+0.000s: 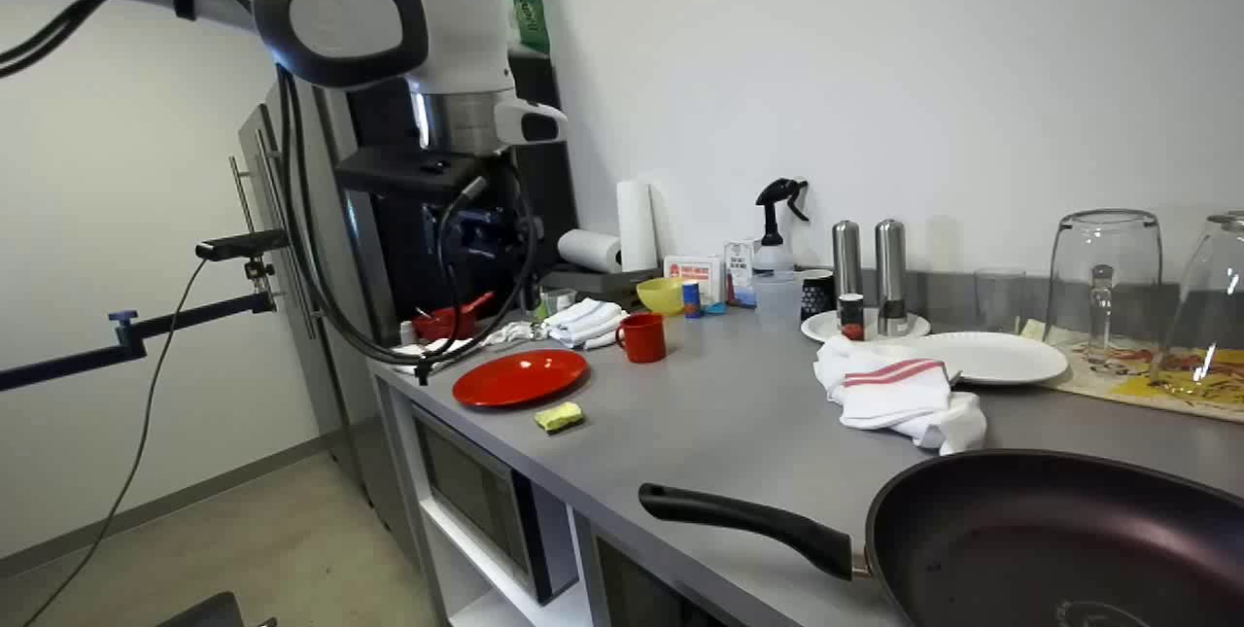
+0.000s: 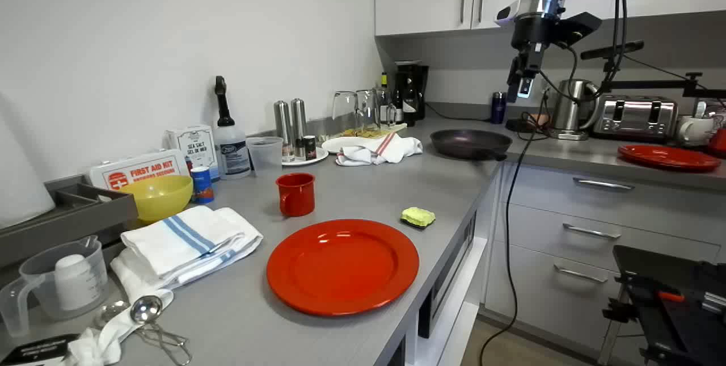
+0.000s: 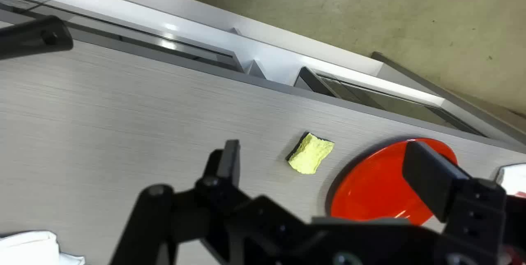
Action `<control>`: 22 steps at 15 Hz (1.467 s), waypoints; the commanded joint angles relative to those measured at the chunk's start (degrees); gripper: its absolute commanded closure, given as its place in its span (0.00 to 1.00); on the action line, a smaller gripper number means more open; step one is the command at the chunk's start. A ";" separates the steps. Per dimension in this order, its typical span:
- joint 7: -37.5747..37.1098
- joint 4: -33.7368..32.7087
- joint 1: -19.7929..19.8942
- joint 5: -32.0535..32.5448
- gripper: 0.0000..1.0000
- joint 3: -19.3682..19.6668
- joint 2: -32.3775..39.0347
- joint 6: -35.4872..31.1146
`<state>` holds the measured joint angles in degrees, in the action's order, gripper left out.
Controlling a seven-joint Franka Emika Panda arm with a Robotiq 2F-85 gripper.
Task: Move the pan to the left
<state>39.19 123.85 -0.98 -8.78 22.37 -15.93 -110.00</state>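
On the grey countertop (image 2: 241, 312) in an exterior view lay a round red plate (image 2: 342, 266), a small yellow sponge (image 2: 418, 217) and, farther back, a large round black frying pan (image 2: 469, 140). Right of it, the black two-fingered gripper (image 2: 519, 89) hung in the air, spread wide.

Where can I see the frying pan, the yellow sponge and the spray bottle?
Frying pan (image 1: 1040, 539), in an exterior view: on its dark inside.
Yellow sponge (image 3: 311, 154), in the wrist view: on its upper face.
Spray bottle (image 2: 234, 156), in an exterior view: on its dark label.
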 commanded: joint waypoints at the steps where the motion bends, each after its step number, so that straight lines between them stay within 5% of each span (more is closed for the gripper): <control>1: 0.66 -0.21 2.83 -0.81 0.00 -2.51 0.37 0.29; 15: -4.26 0.17 11.93 -0.25 0.00 -2.11 -1.43 -0.27; 22: -21.54 1.63 11.37 -2.42 0.00 -6.16 -2.58 -5.36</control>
<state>24.46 123.95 11.03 -9.77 18.64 -17.47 -111.86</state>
